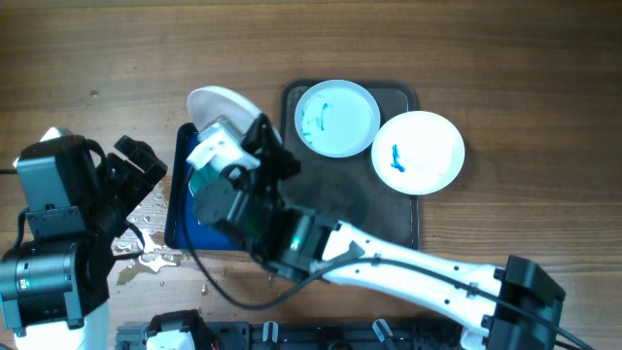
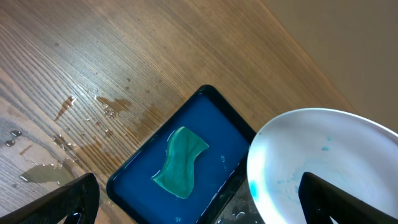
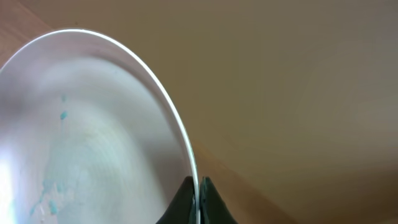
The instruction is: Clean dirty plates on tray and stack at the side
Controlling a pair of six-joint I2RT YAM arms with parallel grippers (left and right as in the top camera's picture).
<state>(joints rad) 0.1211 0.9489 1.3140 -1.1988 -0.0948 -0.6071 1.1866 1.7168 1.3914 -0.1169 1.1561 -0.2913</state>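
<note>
right gripper [image 3: 198, 190] is clamped on the rim of the held plate [image 1: 219, 103], fingers pinched together either side of the edge. the held plate is tilted and raised over the far end of the blue tray [image 2: 149, 180], with faint blue specks on its inner face (the rest looks white). left gripper [image 2: 196, 196] is just left of the blue tray, fingers spread wide apart, holding nothing. a green cloth [image 2: 180, 163] lies flat in the blue tray, whose surface looks wet. wet patches [image 2: 40, 173] on the table [image 1: 505, 49] just beside the blue tray. other two dirty plates: second plate [image 1: 336, 118] sits at the far end of the dark tray [image 1: 389, 209], blue smears inside. third plate [image 1: 419, 151] overhangs the dark tray's right rim, one blue smear, right beside the second plate; cannot tell if they touch.
</note>
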